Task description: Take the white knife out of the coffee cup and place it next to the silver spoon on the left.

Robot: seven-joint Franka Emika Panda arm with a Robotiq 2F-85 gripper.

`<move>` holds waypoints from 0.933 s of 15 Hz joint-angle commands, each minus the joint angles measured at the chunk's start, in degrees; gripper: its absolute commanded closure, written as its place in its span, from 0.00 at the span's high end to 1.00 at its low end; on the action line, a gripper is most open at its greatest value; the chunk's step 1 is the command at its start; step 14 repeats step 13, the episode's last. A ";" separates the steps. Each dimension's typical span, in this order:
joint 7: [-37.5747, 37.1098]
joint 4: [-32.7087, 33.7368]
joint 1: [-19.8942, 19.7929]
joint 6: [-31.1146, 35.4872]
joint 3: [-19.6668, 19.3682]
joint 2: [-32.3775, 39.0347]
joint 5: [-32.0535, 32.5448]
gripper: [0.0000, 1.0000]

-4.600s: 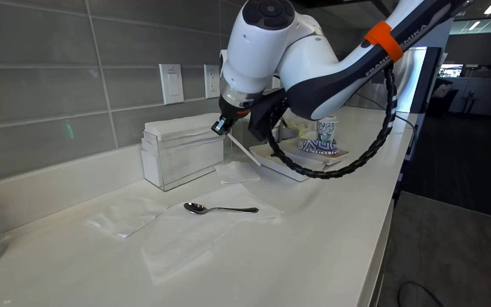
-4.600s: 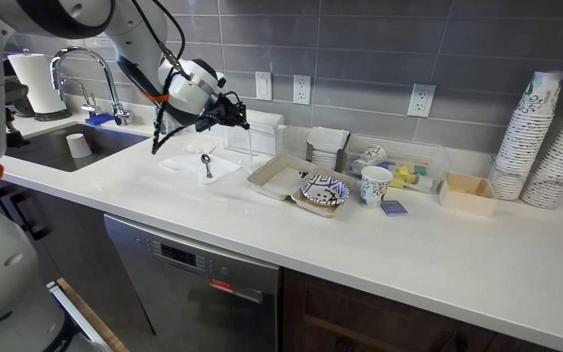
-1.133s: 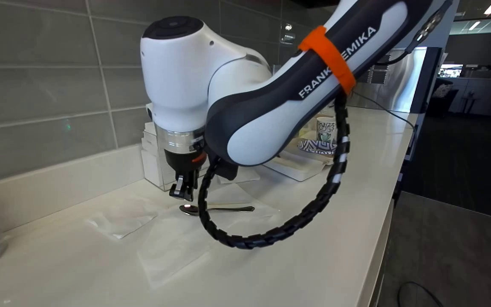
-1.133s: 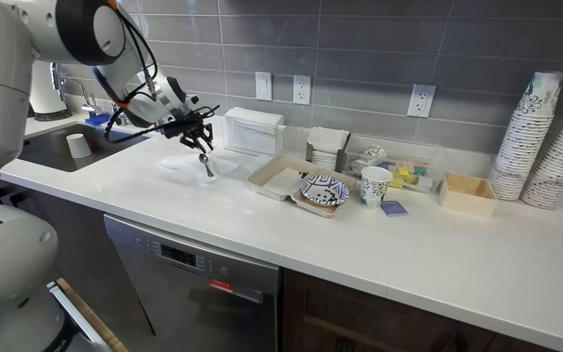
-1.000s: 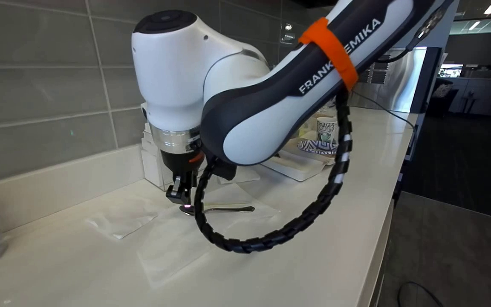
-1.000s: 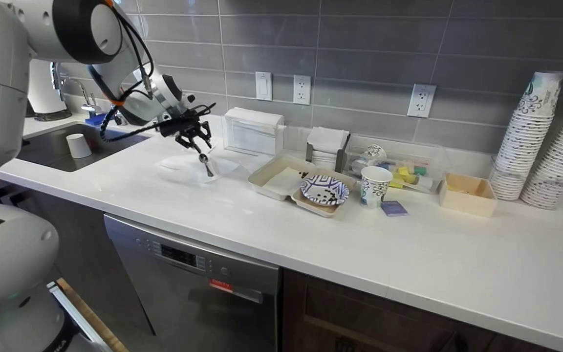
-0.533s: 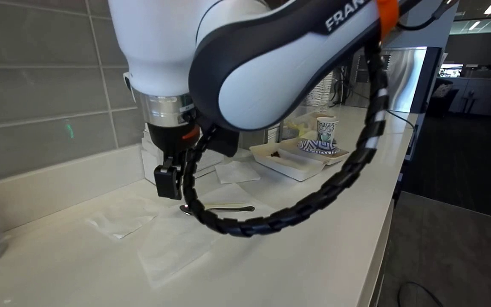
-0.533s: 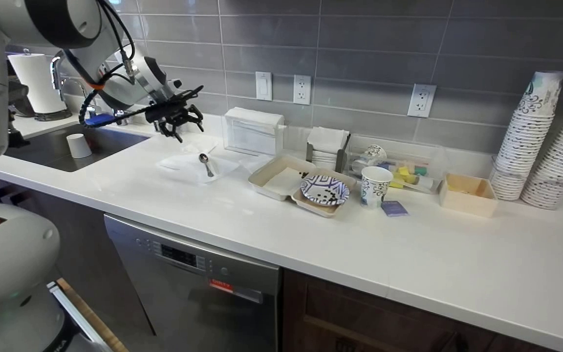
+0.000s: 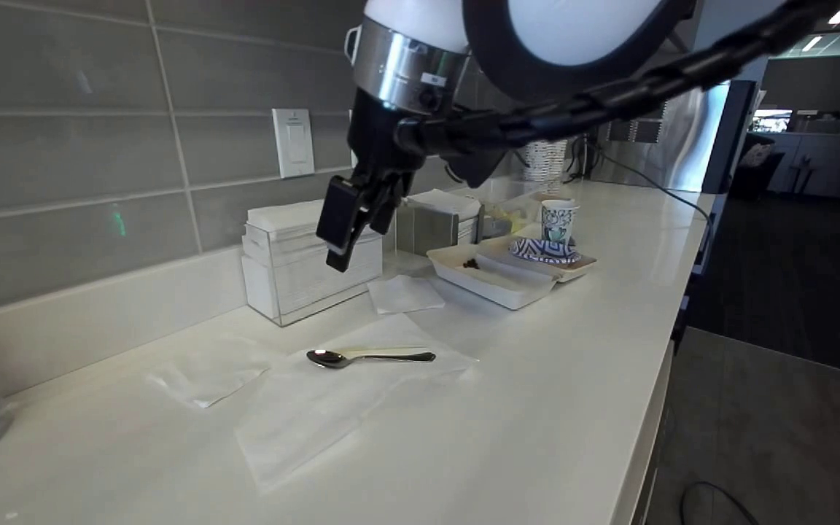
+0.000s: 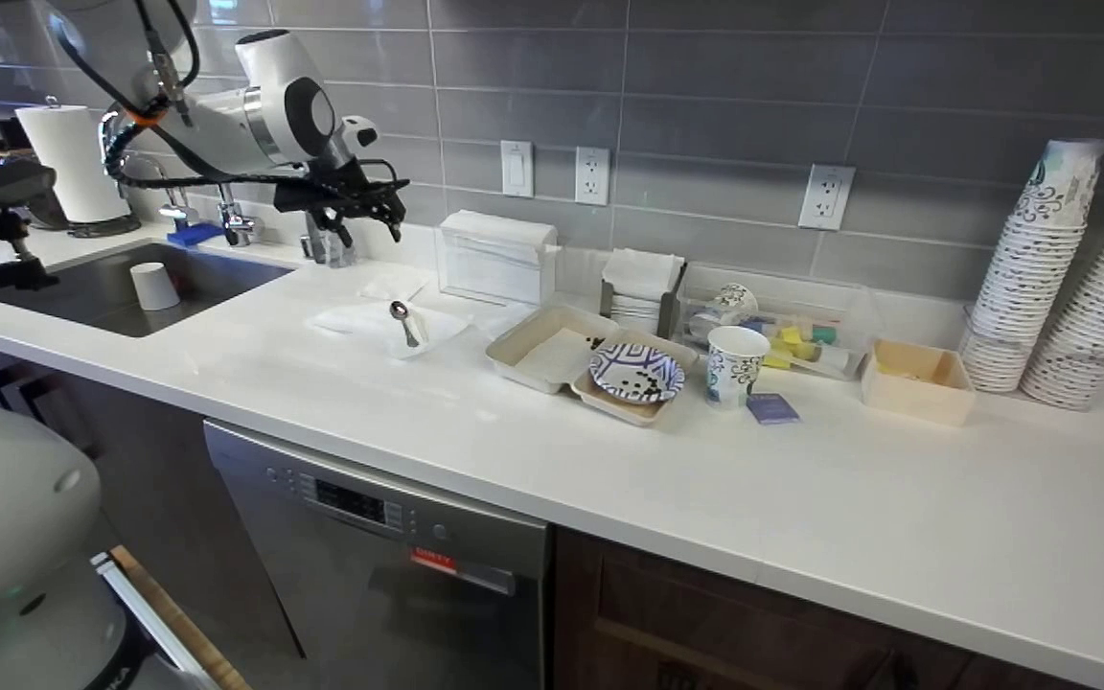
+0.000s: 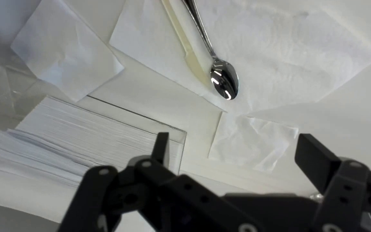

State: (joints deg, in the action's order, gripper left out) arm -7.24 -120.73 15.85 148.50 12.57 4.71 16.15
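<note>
In the wrist view a cream-white knife [image 11: 195,66] lies on a napkin alongside the silver spoon [image 11: 224,80], on the left of it, with its blade tip close to the spoon's bowl. An exterior view shows the knife [image 9: 383,349] as a thin pale strip behind the spoon [image 9: 329,358]. The coffee cup [image 10: 734,369], white with a blue pattern, stands upright farther along the counter, beside the patterned bowl. My gripper [image 11: 233,146] is open, its fingers wide apart with nothing between them. It hangs in the air near the napkin box, above and apart from knife and spoon.
The clear napkin box [image 9: 329,270] stands against the wall close to my gripper. A takeout container [image 10: 538,359] with a patterned bowl [image 10: 636,372] lies between the spoon and the cup. Tall cup stacks [image 10: 1031,278] rise at the far end; a sink [image 10: 111,311] lies opposite.
Earlier my gripper held the knife in the air, then lowered it beside the spoon. It has let go and opened, and has risen and tilted away; the knife stays on the napkin.
</note>
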 commanded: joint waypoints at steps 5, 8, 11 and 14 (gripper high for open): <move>-4.91 -25.01 -3.16 4.86 0.00 -24.54 -9.07 1.00; -5.84 -22.93 -4.52 4.40 0.99 -22.98 -8.09 1.00; -6.18 -24.27 -4.92 4.18 1.54 -25.80 -8.12 1.00; -6.21 -23.66 -4.93 4.18 1.55 -24.47 -8.05 1.00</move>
